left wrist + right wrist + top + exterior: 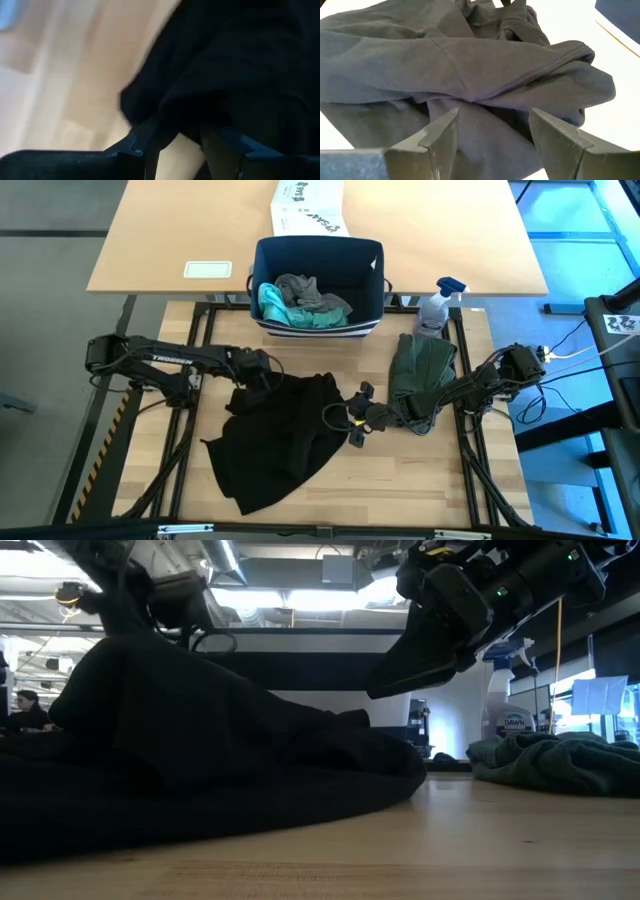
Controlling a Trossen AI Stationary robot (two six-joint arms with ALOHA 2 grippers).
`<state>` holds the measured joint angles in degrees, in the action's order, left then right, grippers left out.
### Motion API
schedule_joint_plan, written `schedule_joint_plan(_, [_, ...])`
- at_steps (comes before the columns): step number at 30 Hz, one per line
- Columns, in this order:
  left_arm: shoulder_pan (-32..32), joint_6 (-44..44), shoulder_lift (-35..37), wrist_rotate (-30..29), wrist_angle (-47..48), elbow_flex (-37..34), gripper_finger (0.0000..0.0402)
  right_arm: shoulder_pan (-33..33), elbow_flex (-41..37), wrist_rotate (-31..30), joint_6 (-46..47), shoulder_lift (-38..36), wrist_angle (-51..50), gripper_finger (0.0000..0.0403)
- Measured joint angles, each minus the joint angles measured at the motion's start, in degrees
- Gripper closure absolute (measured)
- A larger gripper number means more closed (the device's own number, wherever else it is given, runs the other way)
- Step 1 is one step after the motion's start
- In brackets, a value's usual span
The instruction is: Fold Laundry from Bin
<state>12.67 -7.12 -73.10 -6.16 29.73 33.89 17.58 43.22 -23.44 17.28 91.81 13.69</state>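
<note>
The large black T-shirt (280, 435) lies crumpled on the table's middle, and its far left part is heaped to a peak (120, 650). My left gripper (264, 370) is closing on that heaped part. My right gripper (355, 418) is open and empty, just off the shirt's right edge, its fingers (445, 135) over the cloth (470, 65). The olive-green piece (420, 368) lies in a heap under my right arm. The navy-blue bin (318, 320) stands at the far edge and holds the teal piece (275, 308) and the grey piece (305, 290). My left gripper is closing on the black T-shirt at its far left part (175, 120), the cloth bunched between the two fingers (142, 145). One layer or several, I cannot tell. That part lies heaped on the table, and the rest of the shirt (200, 790) slopes down slack onto the tabletop.
A spray bottle (437, 305) stands to the right of the bin. A white printed box (308, 208) and a white card (208, 270) lie on the far table. A person (25, 710) shows in the room behind. Bare wood lies along the near edge (420, 480).
</note>
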Motion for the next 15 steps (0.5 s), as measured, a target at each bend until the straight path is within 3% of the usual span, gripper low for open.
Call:
schedule_joint_plan(8, [-1.7,-1.4,0.9,4.7,-1.8,2.7,0.039,0.0,0.0,0.0,-1.3,0.0,-0.1,0.0166])
schedule_joint_plan(15, [-9.4,-1.3,4.4,5.7,-2.8,17.2,0.0397,0.5,1.6,5.2,-9.1,-3.5,3.0,0.0166])
